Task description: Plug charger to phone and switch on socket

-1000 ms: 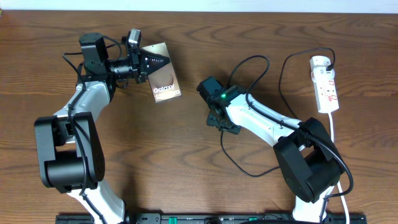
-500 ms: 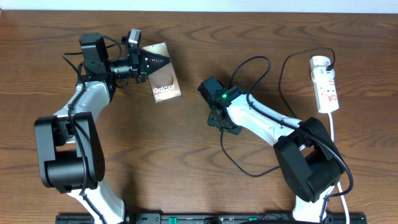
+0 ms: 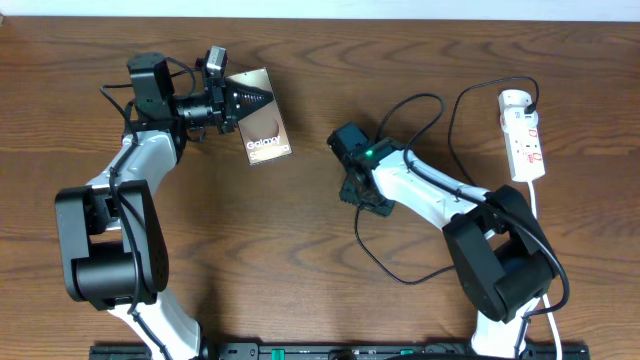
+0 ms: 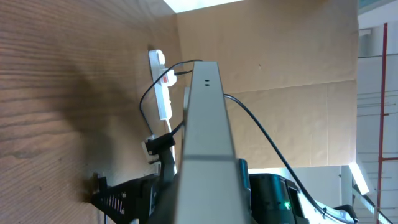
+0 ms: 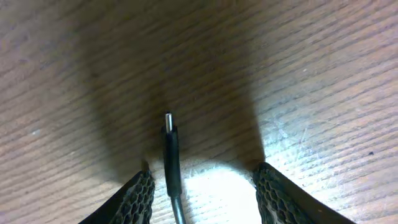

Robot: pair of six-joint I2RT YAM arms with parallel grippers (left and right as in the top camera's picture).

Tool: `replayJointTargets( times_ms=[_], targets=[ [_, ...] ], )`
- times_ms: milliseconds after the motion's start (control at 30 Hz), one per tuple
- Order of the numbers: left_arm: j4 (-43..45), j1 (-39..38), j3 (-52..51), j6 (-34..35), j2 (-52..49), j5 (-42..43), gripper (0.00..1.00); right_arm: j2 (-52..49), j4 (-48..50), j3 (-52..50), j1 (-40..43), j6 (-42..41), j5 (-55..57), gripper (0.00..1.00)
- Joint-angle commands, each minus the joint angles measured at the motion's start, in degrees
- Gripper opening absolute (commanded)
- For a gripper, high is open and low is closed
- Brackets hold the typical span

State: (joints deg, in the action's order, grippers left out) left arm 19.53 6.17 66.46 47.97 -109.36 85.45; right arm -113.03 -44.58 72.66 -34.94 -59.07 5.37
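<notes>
The right tool (image 5: 205,190) is hovering spread over the charger (image 5: 170,146) — limp cable, stiff plug, best gripped at the plug body. The left tool (image 3: 258,99) is pinching the phone (image 3: 268,135) — glossy, likely slippery.

From overhead, the one word I can read is "Galaxy", in white letters on the glossy brown phone (image 3: 268,130). It sits near the phone's lower end and tilts with the slab. A smaller line of white print runs just under it, too fine to make out. Over on the right of the table (image 3: 300,240), the white socket (image 3: 524,135) has small red markings along its face, too small to read as letters or numbers. In the left wrist view the socket (image 4: 160,93) shows only a red dab, also unreadable.
</notes>
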Motion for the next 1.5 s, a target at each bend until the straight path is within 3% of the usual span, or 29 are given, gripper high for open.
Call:
replayJointTargets(
  times_ms=[0, 300, 900, 1200, 1467],
  targets=[
    [0.35, 0.28, 1.27, -0.57, 0.70, 2.36, 0.07, -0.57, 0.22, -0.42, 0.35, -0.70, 0.04, 0.51],
    [0.35, 0.28, 1.27, -0.57, 0.70, 2.36, 0.07, -0.57, 0.24, -0.42, 0.35, -0.70, 0.04, 0.36],
    [0.35, 0.28, 1.27, -0.57, 0.70, 2.36, 0.07, -0.57, 0.26, -0.42, 0.35, -0.72, 0.02, 0.21],
    [0.35, 0.28, 1.27, -0.57, 0.70, 2.38, 0.07, -0.57, 0.24, -0.42, 0.35, -0.70, -0.15, 0.18],
    [0.35, 0.28, 1.27, -0.57, 0.70, 2.38, 0.07, -0.57, 0.39, -0.42, 0.37, -0.70, -0.15, 0.05]
  ],
)
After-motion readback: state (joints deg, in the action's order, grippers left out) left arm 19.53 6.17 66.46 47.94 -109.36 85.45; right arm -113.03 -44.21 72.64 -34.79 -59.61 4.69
